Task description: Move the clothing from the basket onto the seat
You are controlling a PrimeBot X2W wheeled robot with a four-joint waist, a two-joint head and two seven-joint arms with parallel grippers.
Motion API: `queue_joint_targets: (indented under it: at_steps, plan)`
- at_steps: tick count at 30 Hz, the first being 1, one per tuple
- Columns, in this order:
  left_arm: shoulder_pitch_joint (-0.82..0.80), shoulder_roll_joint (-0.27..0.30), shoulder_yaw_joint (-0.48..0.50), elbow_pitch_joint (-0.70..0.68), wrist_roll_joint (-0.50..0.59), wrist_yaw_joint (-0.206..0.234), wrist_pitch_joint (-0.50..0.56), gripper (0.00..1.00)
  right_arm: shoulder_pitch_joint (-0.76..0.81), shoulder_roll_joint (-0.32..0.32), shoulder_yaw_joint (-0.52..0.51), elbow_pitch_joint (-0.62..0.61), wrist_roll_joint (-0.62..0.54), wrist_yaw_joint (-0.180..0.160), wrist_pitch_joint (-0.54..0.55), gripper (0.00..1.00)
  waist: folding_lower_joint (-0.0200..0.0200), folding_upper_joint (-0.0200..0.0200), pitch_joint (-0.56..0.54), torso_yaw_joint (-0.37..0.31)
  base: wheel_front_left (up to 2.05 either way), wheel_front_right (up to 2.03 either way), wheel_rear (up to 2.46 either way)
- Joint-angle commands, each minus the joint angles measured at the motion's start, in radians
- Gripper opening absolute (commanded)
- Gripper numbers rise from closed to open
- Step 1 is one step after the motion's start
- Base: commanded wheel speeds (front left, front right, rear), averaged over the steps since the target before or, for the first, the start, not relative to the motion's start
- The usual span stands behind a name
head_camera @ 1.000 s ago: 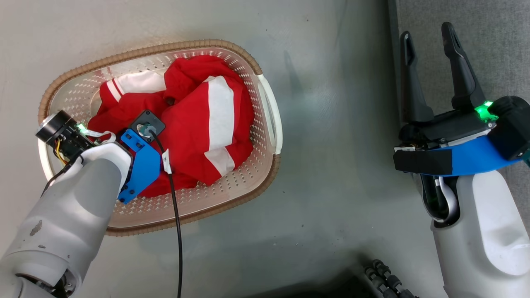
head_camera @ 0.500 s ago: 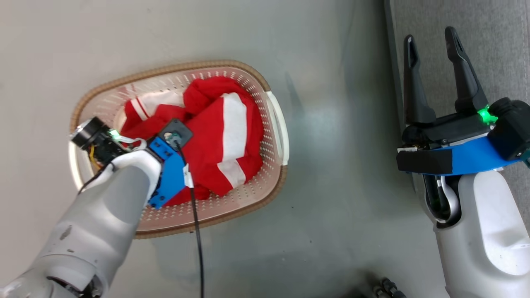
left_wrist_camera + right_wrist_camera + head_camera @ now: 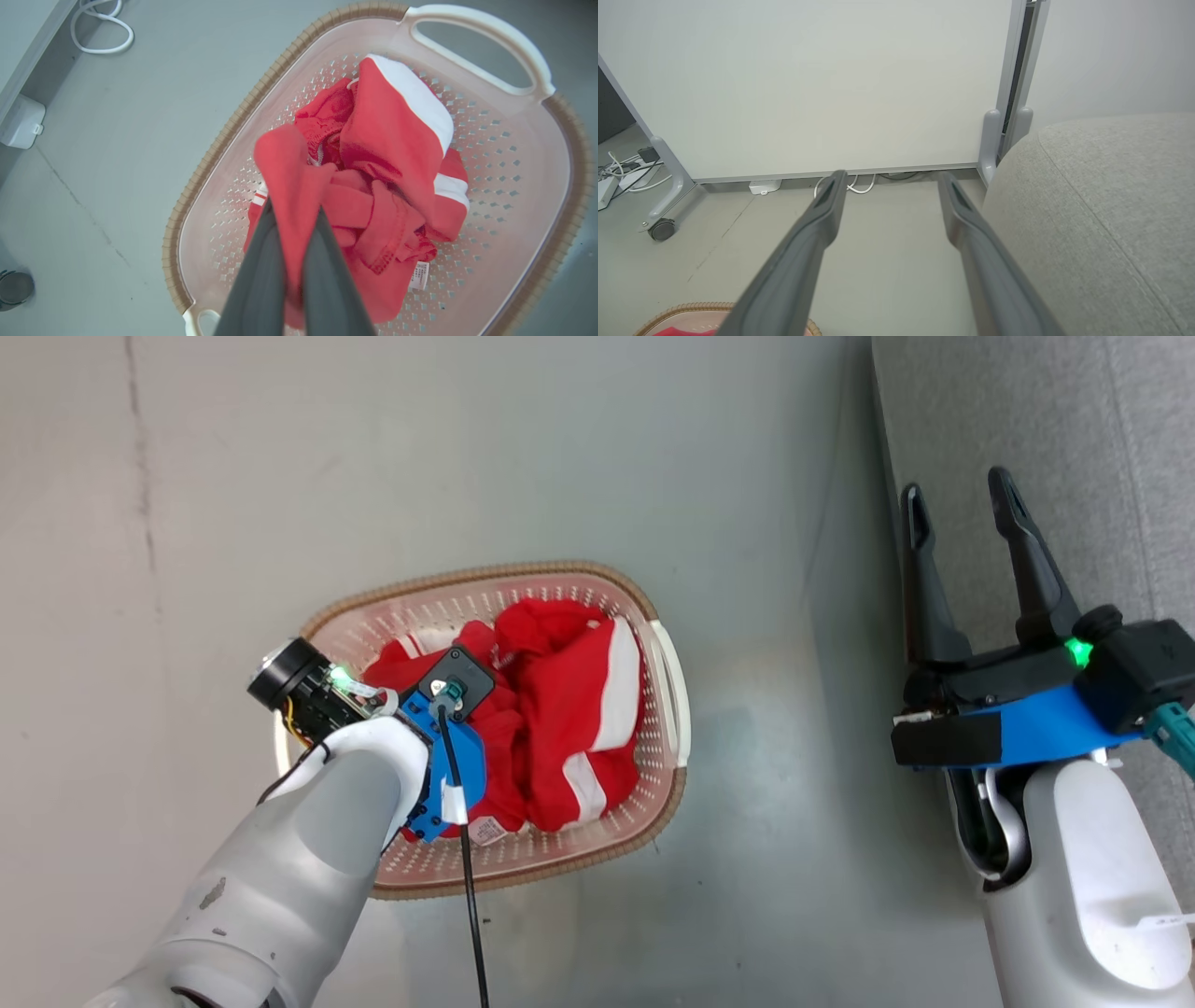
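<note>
Red clothing (image 3: 392,140) in the basket (image 3: 514,154), left gripper (image 3: 295,210) clenched on a fold; right gripper (image 3: 954,487) released, empty.

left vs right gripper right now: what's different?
The left gripper is shut on a fold of the red clothing; the right gripper is open and holds nothing. The left gripper points down into the basket; the right gripper hangs over the floor beside the grey seat, away from the basket. Both have the same two long dark fingers.
</note>
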Motion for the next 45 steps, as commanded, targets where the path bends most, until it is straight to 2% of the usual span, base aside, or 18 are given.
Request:
queue_joint_targets:
  at_steps: [1,14,21,32,45]
  plan:
    - [0.012,-0.005,0.008,-0.005,-0.011,-0.003,-0.024,0.00,0.022,-0.004,-0.005,0.006,-0.004,0.000,-0.001,1.00,0.0001,-0.0001,-0.062,0.021,0.00,0.00,0.00]
    - [0.065,-0.021,0.071,-0.075,-0.088,0.014,-0.103,0.00,0.115,-0.004,-0.023,0.038,-0.009,0.000,-0.001,1.00,0.0001,-0.0001,-0.241,0.051,0.00,0.00,0.00]
    - [0.110,0.019,0.129,-0.243,-0.096,0.045,-0.104,0.00,0.176,-0.004,-0.024,0.060,0.002,0.000,-0.001,1.00,0.0001,-0.0001,-0.352,0.057,0.00,0.00,0.00]
    - [0.160,0.044,0.215,-0.424,-0.096,0.038,-0.104,0.00,0.263,-0.004,-0.026,0.084,0.013,0.000,-0.001,1.00,0.0001,-0.0001,-0.492,0.054,0.00,0.00,0.00]
    - [0.137,0.011,0.241,-0.534,-0.080,0.024,-0.105,0.00,0.342,-0.004,-0.028,0.096,0.031,0.000,-0.001,1.00,0.0001,-0.0001,-0.597,0.055,0.00,0.00,0.00]
